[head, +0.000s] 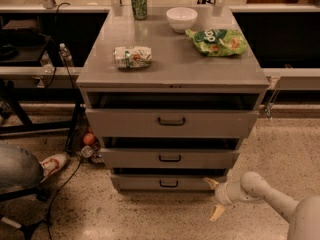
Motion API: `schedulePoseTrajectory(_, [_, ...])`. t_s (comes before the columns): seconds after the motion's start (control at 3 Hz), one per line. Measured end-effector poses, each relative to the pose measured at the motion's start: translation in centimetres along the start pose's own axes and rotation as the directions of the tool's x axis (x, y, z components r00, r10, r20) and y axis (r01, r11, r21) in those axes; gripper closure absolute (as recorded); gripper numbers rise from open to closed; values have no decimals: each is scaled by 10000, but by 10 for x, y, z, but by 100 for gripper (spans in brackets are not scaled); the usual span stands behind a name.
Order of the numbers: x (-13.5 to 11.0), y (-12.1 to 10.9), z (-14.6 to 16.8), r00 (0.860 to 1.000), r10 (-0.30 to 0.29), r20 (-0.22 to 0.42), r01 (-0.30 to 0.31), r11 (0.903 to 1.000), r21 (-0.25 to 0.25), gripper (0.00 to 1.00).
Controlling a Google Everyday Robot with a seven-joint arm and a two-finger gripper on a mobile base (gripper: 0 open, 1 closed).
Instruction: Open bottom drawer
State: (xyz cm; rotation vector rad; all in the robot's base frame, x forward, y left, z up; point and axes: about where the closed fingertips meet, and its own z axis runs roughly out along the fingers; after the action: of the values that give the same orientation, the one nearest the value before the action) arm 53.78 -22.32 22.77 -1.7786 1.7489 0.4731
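Observation:
The bottom drawer (145, 183) is the lowest and narrowest of three grey fronts in a grey cabinet, with a small dark bar handle (168, 184) at its centre. All three drawers stand slightly out from the cabinet body. My gripper (214, 198) is low at the right end of the bottom drawer, to the right of the handle. Its two pale fingers are spread open, the upper fingertip (210, 182) at the drawer's right corner, the lower one (217, 213) near the floor. It holds nothing.
On the cabinet top (170, 64) are a green can (139, 3), a white bowl (181, 19), a green chip bag (218, 41) and a lying can (132, 57). A person's shoe (52, 164) and cables lie on the floor at left. My arm (270, 199) comes from the lower right.

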Motion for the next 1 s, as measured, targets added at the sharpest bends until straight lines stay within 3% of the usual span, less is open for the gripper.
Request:
schedulePoseTrajectory(0.67, [-10,-14,37,9947,-760,698,751,9971,149,0])
schedulePoseTrajectory(1.0, [-11,-15,38,9941,-854,672,845,9963,168,0])
